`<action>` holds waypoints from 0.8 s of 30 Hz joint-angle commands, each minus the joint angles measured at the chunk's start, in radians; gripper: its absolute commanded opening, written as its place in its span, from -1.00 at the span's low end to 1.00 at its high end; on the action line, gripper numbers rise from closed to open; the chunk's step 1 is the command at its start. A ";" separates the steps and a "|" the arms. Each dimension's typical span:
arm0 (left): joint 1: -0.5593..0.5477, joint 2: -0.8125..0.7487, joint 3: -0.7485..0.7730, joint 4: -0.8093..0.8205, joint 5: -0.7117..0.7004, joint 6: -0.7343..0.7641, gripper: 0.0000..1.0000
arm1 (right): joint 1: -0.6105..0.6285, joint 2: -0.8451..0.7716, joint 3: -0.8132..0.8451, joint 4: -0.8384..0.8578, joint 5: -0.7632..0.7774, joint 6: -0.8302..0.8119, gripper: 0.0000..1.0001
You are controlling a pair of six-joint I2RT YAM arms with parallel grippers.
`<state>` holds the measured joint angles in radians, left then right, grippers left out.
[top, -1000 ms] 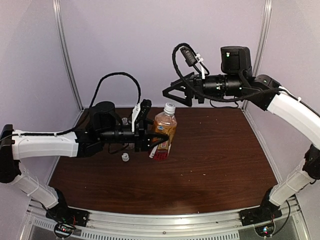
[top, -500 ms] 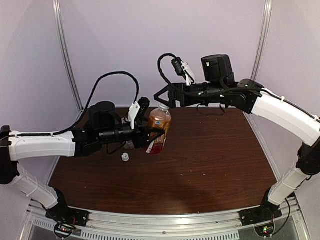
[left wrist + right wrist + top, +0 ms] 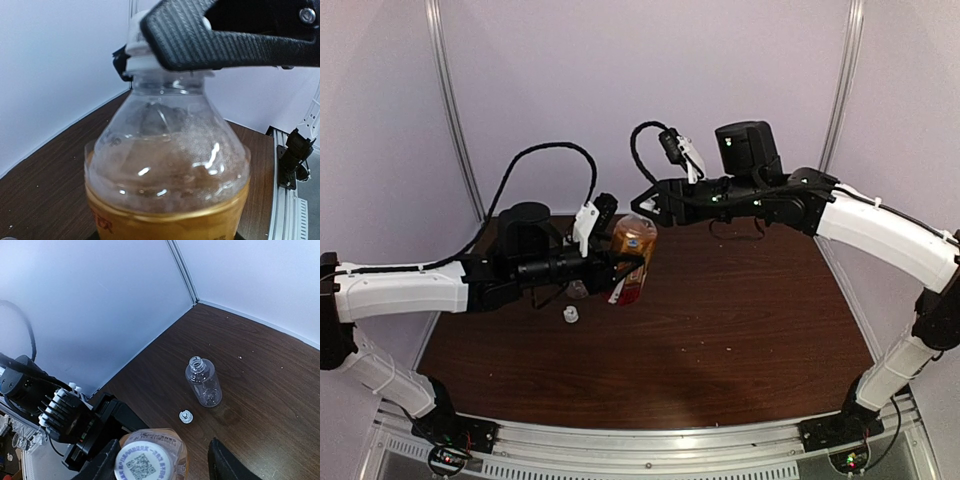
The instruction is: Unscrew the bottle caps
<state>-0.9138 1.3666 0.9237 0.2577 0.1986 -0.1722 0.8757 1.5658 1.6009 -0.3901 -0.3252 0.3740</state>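
My left gripper (image 3: 620,268) is shut on the amber bottle (image 3: 632,255), holding it tilted above the table. In the left wrist view the bottle (image 3: 167,170) fills the frame and hides my own fingers. Its white cap (image 3: 141,461), printed with a QR code, lies between the fingers of my right gripper (image 3: 647,204), which is open. One finger (image 3: 95,467) touches the cap; the other finger (image 3: 225,462) stands clear of it. A black right finger (image 3: 225,35) crosses the cap (image 3: 137,55) in the left wrist view. The clear bottle (image 3: 204,382) stands uncapped on the table, its loose cap (image 3: 186,416) beside it.
The clear bottle (image 3: 578,290) and the loose cap (image 3: 570,315) sit just under and behind my left forearm. Pale walls close the table at the back and on both sides. The dark wood tabletop (image 3: 740,320) stretches out to the right.
My right gripper has swung left and down over the amber bottle's cap, its jaws narrowing. My left gripper has carried the bottle slightly left and tilted it more.
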 commanded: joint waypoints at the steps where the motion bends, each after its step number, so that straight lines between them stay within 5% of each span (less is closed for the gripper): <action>1: -0.005 -0.021 0.029 0.034 -0.010 0.015 -0.64 | 0.006 -0.028 -0.019 0.039 -0.003 0.005 0.12; 16: -0.005 -0.016 0.032 0.025 -0.007 0.019 -0.64 | 0.006 -0.054 -0.046 0.085 -0.011 -0.004 0.21; 24: -0.005 -0.015 0.032 0.025 -0.008 0.021 -0.64 | 0.006 -0.062 -0.055 0.102 -0.022 -0.007 0.10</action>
<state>-0.9138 1.3666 0.9241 0.2516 0.1970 -0.1650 0.8761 1.5406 1.5585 -0.3206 -0.3355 0.3695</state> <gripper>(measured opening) 0.500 0.571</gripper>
